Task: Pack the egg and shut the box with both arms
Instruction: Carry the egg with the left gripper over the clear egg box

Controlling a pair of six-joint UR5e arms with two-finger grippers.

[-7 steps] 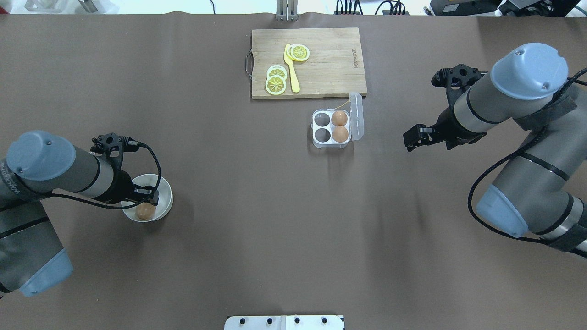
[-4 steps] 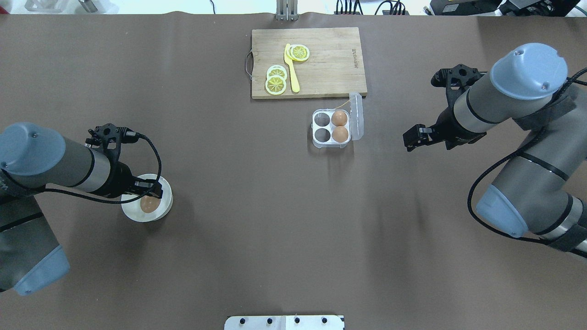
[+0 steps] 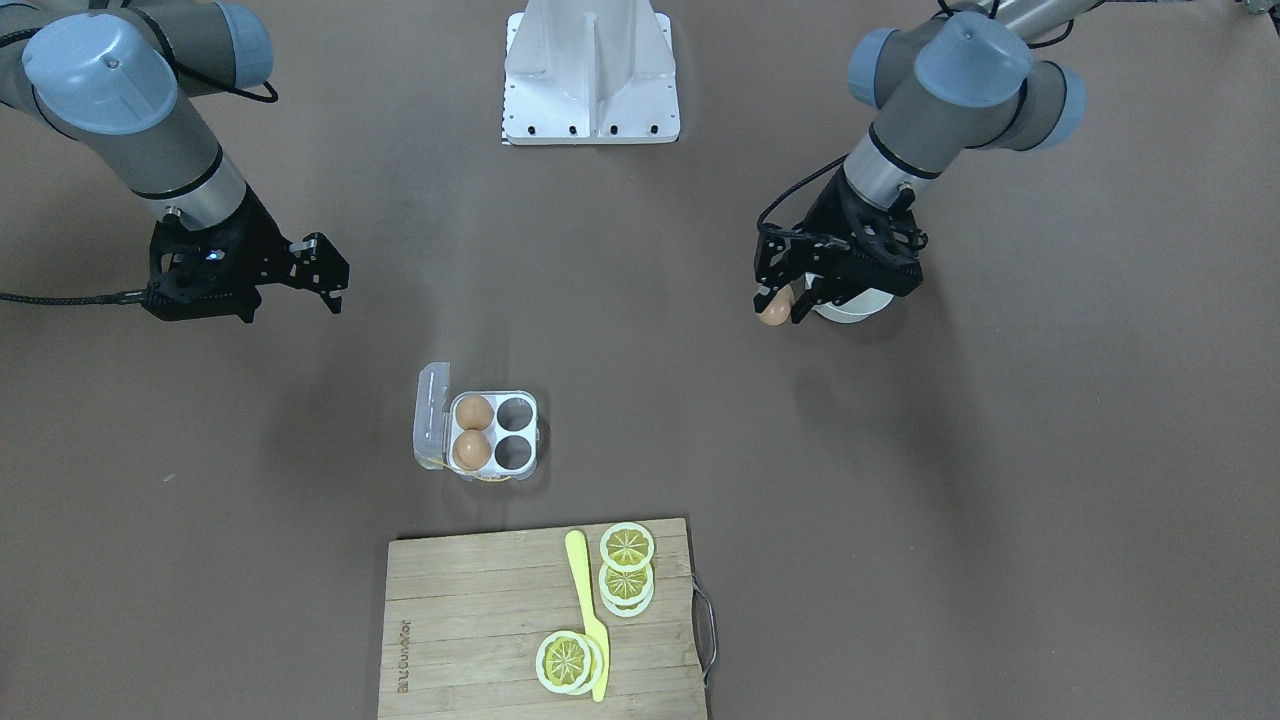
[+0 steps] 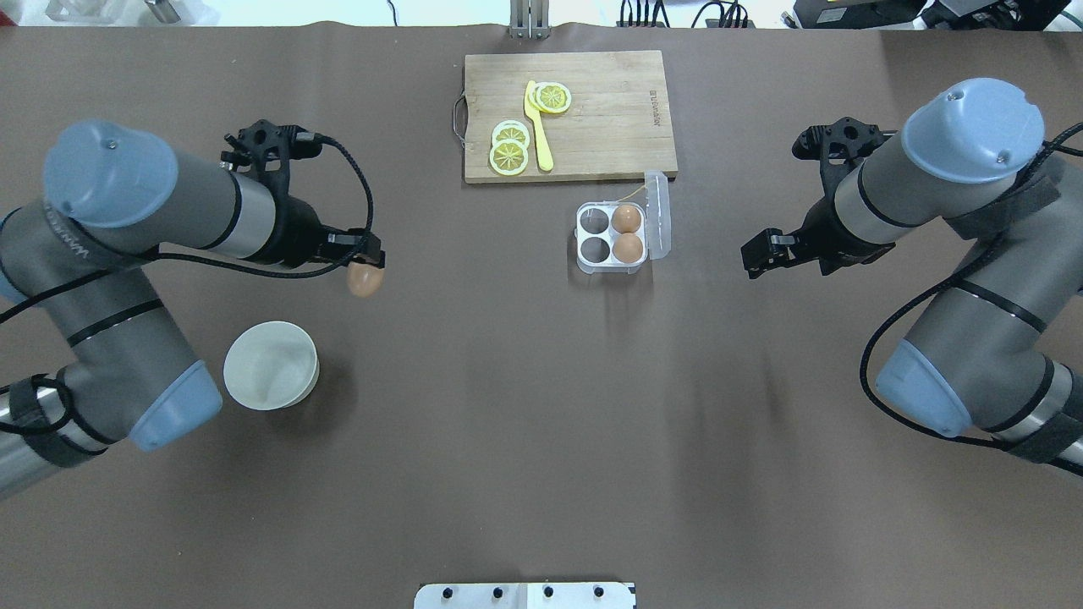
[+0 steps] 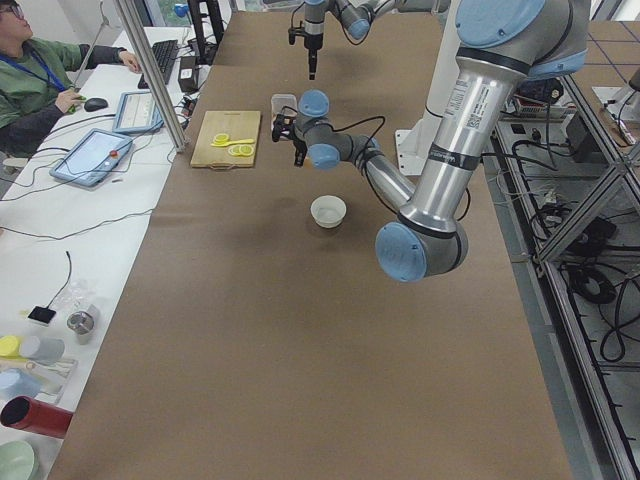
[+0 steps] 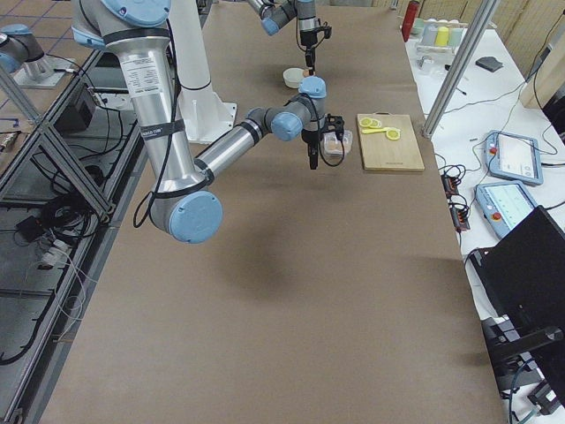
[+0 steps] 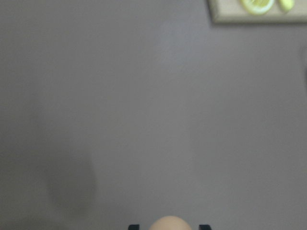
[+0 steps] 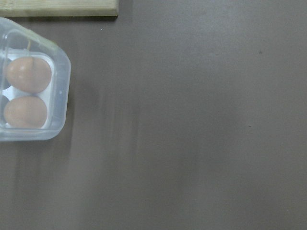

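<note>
My left gripper (image 4: 364,264) is shut on a light-brown egg (image 4: 365,282) and holds it in the air, well left of the box. The held egg also shows in the front view (image 3: 773,311) and at the bottom edge of the left wrist view (image 7: 169,224). The clear box (image 4: 585,264) stands open, its lid (image 4: 658,213) upright on the right side. Two eggs (image 4: 627,233) fill its right cells; the two left cells are empty. My right gripper (image 4: 753,255) hovers open and empty to the right of the box.
A white bowl (image 4: 271,365) stands empty at the near left. A wooden cutting board (image 4: 609,118) with lemon slices (image 4: 510,146) and a yellow knife (image 4: 537,127) lies just behind the box.
My left gripper has lifted the egg out of the white bowl and carried it forward and right, towards the box. The bowl is now empty. The right arm has barely moved.
</note>
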